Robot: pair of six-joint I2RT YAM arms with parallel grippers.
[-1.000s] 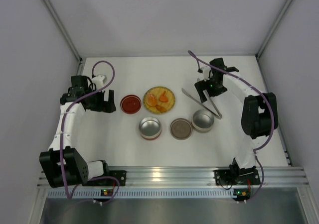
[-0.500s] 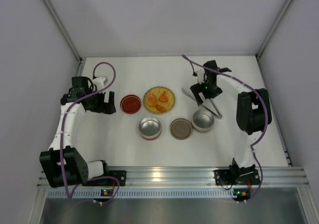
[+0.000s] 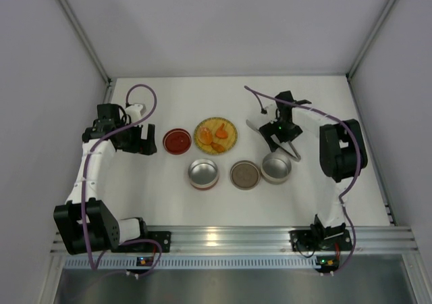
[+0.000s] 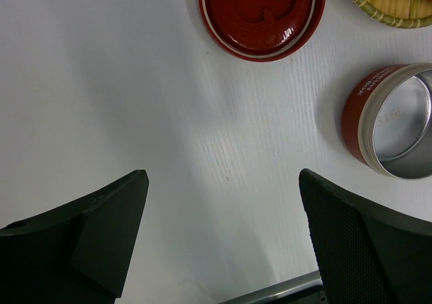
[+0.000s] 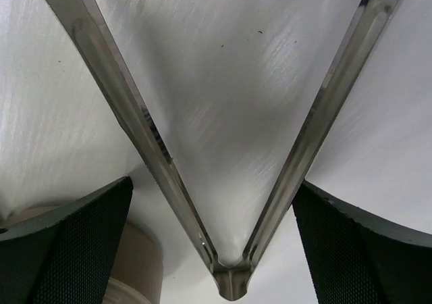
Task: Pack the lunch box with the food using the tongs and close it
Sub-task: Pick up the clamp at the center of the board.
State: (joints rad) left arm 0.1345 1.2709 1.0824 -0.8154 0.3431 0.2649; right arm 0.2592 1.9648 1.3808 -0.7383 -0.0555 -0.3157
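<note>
The tongs [image 3: 273,140] lie flat on the table at right, a silver V. In the right wrist view the tongs [image 5: 142,121] have their joined end nearest the camera. My right gripper [image 3: 280,136] hangs low over them, open; my right gripper [image 5: 212,186] has one finger outside each arm, not pressing them. The food [image 3: 217,135], small orange pieces, sits on a round yellow plate [image 3: 231,130]. The lunch box lies apart: a red lid [image 3: 177,141], a red-sided tin [image 3: 203,173], a brown piece [image 3: 245,174] and a silver tin [image 3: 275,166]. My left gripper [image 3: 138,142] is open and empty over bare table left of the lid.
In the left wrist view my open left gripper [image 4: 223,175] faces the red lid [image 4: 263,13], the plate's rim [image 4: 378,10] and the red-sided tin [image 4: 395,118]. The silver tin [image 5: 135,263] stands close beside the tongs' joined end. White walls enclose the table on three sides.
My right gripper has swung toward the near side and come down over the tongs. The left arm and the tins have not moved.
</note>
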